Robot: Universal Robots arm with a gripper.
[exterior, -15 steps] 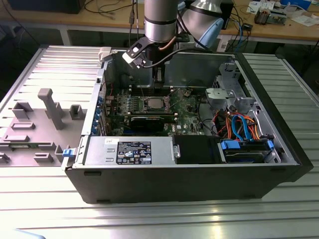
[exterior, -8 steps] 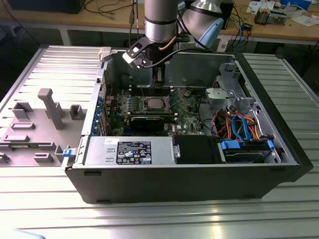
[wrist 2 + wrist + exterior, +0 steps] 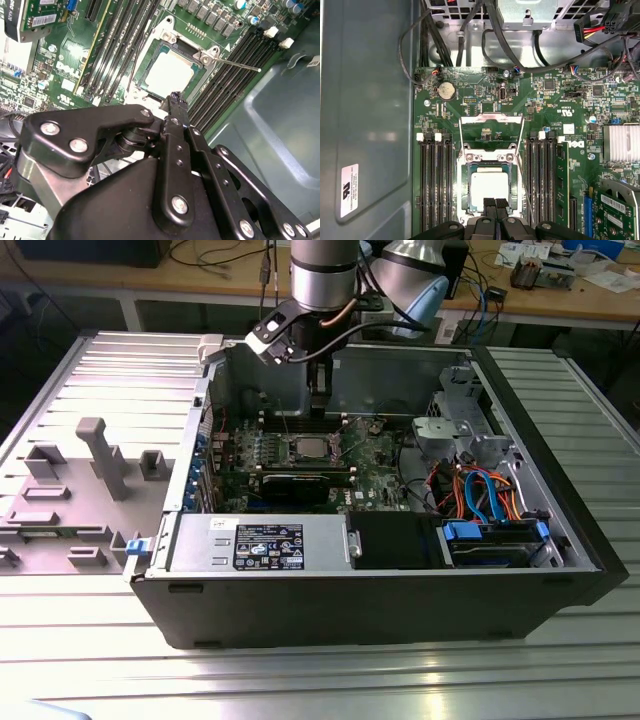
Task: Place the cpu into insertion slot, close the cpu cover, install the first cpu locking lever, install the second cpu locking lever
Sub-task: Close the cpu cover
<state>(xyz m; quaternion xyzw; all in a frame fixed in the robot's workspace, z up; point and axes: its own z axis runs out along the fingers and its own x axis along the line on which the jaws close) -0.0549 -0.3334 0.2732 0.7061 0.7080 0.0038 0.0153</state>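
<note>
The tool, clenched on nothing, is hovering over the cpu sitting in the insertion slot, the cpu cover standing open.

A silver metal table with long grooves is at the front. Bright light shines off it near its front edge. Behind its back edge stands 1 long wooden bench with black cables on top. Under the bench it is dark.
</note>
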